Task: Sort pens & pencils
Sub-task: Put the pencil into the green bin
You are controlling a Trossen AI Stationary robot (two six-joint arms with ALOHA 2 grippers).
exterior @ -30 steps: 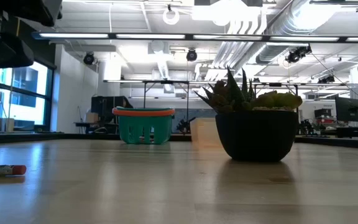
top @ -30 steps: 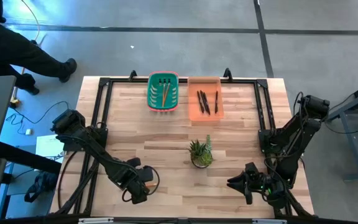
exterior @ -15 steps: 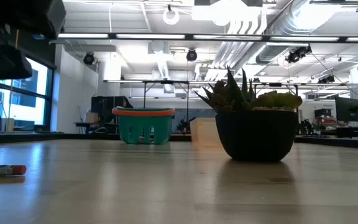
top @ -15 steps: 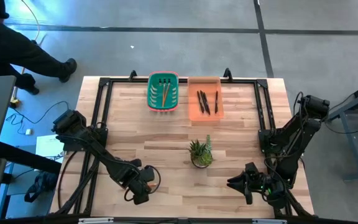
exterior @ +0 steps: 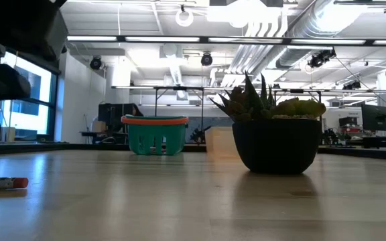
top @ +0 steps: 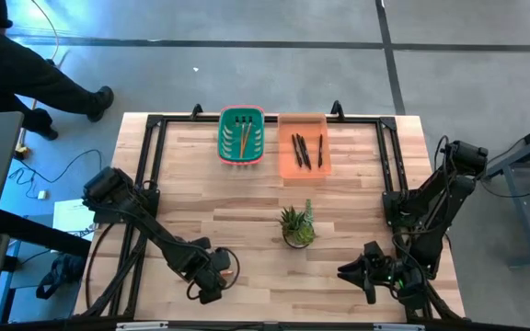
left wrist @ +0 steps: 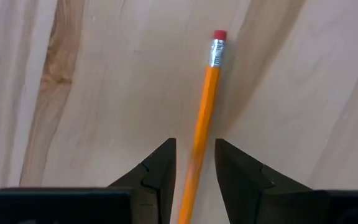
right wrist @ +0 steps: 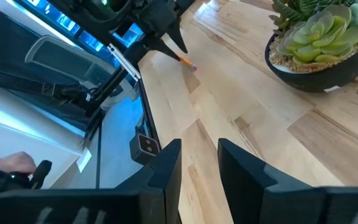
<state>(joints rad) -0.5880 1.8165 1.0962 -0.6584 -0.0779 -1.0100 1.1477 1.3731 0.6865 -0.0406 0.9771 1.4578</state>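
While both arms sit at the table's near edge, we see the left gripper (left wrist: 194, 165) low over the near-left wood w/ its fingers (left wrist: 160, 165) narrowly apart, straddling a loose pencil (left wrist: 202, 118). We can't tell if the pads actually touch it; the pencil lies flat on the table (top: 228, 207), eraser end pointing away from the wrist. In the high view the left gripper (top: 207, 276) is near-left, the pencil itself mostly hidden under it.

Right gripper (top: 368, 273) waits at the near-right, fingers narrowly apart, nothing between them; its wrist view shows the pencil (right wrist: 187, 61) under the other arm.

Far side: green basket (top: 241, 135) holds other pencils (top: 244, 139); orange tray (top: 303, 145) just right of it holds the pens (top: 301, 151), approx. three visible. Potted succulent (top: 296, 226) stands mid-table, near the right arm.
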